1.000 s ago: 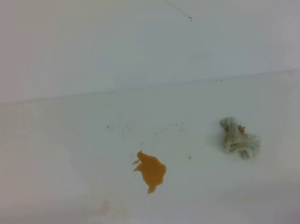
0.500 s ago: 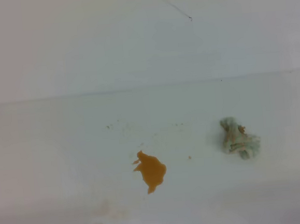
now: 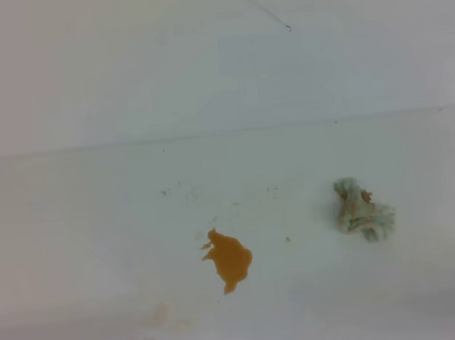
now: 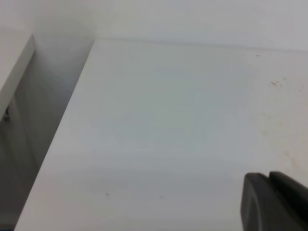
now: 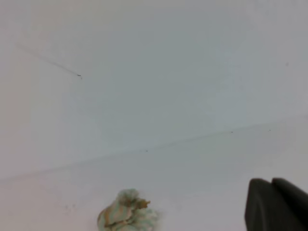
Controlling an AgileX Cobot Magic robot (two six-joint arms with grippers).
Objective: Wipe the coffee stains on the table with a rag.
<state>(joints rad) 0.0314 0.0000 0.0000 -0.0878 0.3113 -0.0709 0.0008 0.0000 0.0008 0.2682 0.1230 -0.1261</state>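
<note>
Open table point(image 3: 82, 221) all round rag point(image 3: 362, 210) & stain point(image 3: 230, 259) (well apart); wall point(image 3: 203, 62) behind.

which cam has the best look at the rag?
Exterior high: the whole rag shows, lying on the table to the right of the coffee stains. The right wrist view shows only its top at the bottom edge. The left wrist view does not show it.
</note>
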